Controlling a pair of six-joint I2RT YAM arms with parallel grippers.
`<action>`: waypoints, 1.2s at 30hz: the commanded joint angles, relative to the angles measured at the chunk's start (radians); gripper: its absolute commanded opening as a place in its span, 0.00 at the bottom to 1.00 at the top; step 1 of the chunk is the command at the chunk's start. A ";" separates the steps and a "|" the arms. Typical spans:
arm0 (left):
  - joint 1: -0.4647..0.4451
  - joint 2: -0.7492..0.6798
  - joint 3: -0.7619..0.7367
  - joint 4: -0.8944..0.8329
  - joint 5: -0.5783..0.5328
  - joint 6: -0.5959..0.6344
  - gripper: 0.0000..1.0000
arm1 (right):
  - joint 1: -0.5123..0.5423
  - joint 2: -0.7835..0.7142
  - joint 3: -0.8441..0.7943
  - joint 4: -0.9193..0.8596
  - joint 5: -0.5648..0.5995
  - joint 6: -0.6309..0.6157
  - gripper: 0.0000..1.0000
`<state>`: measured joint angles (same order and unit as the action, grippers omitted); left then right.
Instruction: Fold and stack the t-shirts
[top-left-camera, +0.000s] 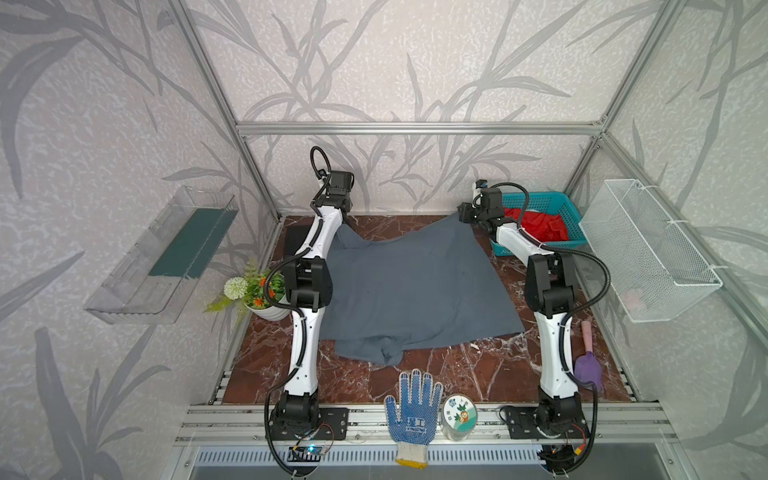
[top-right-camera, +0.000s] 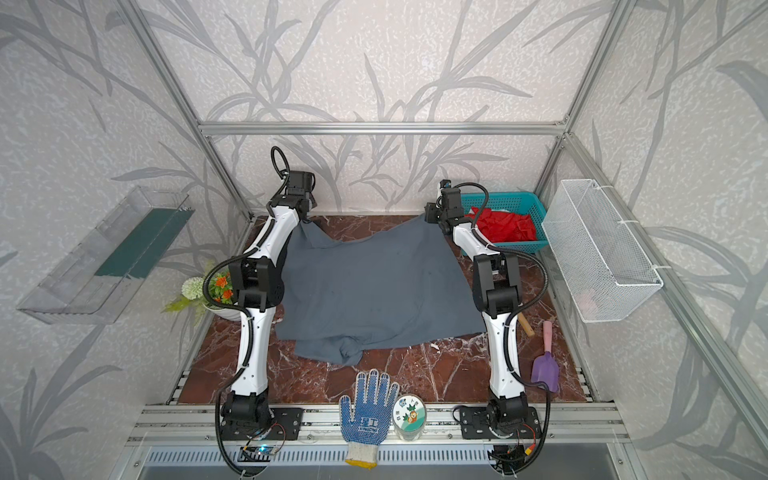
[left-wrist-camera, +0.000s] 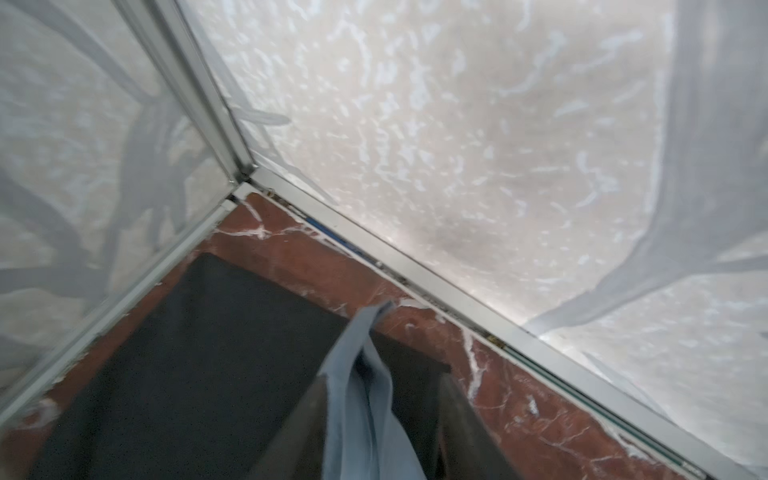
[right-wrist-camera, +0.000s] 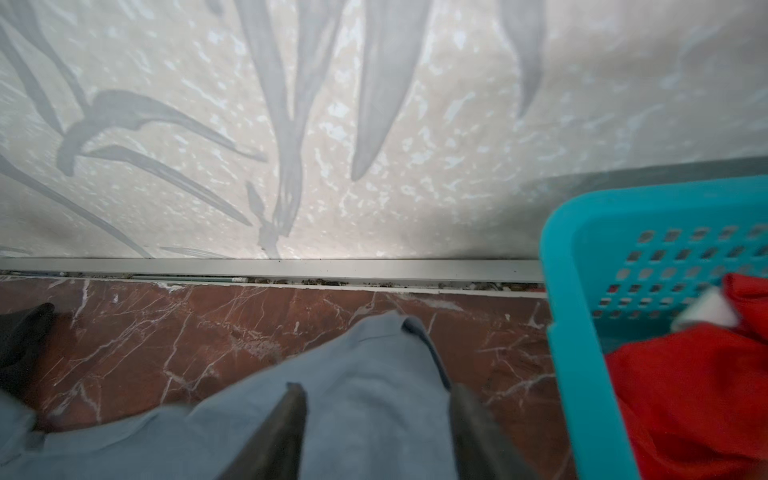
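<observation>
The slate grey t-shirt (top-left-camera: 415, 291) (top-right-camera: 365, 291) lies spread over the middle of the marble table, its two far corners pulled up toward the back wall. My left gripper (top-left-camera: 347, 216) (top-right-camera: 309, 210) (left-wrist-camera: 382, 378) is at the far left corner. Its jaws stand apart, and a strip of the grey t-shirt (left-wrist-camera: 361, 415) hangs loose between them. The black t-shirt (top-left-camera: 296, 239) (left-wrist-camera: 199, 353) lies folded flat under it in the back left corner. My right gripper (top-left-camera: 465, 214) (top-right-camera: 430, 214) (right-wrist-camera: 376, 390) is at the far right corner, open, with grey t-shirt cloth (right-wrist-camera: 365, 365) lying between its fingers.
A teal basket (top-left-camera: 536, 201) (right-wrist-camera: 582, 291) of red cloth (top-left-camera: 540, 226) stands just right of the right gripper. A potted plant (top-left-camera: 257, 291) sits by the left arm. A dotted glove (top-left-camera: 411, 411), a round tin (top-left-camera: 459, 415) and a purple trowel (top-left-camera: 588, 365) lie along the front.
</observation>
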<state>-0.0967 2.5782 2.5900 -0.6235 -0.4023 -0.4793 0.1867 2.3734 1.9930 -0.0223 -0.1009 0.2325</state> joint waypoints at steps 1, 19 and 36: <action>-0.001 0.041 0.167 -0.159 0.102 0.034 0.60 | 0.003 -0.037 0.064 -0.030 -0.067 -0.022 0.86; 0.011 -0.429 -0.816 0.093 0.302 -0.087 0.53 | 0.304 -0.637 -0.839 0.022 -0.081 0.010 0.98; 0.017 -0.217 -0.579 0.028 0.316 -0.139 0.28 | 0.326 -0.524 -0.798 0.022 -0.143 0.033 0.98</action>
<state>-0.0799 2.3505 1.9762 -0.5621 -0.0738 -0.5972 0.5156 1.8305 1.1564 -0.0097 -0.2192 0.2600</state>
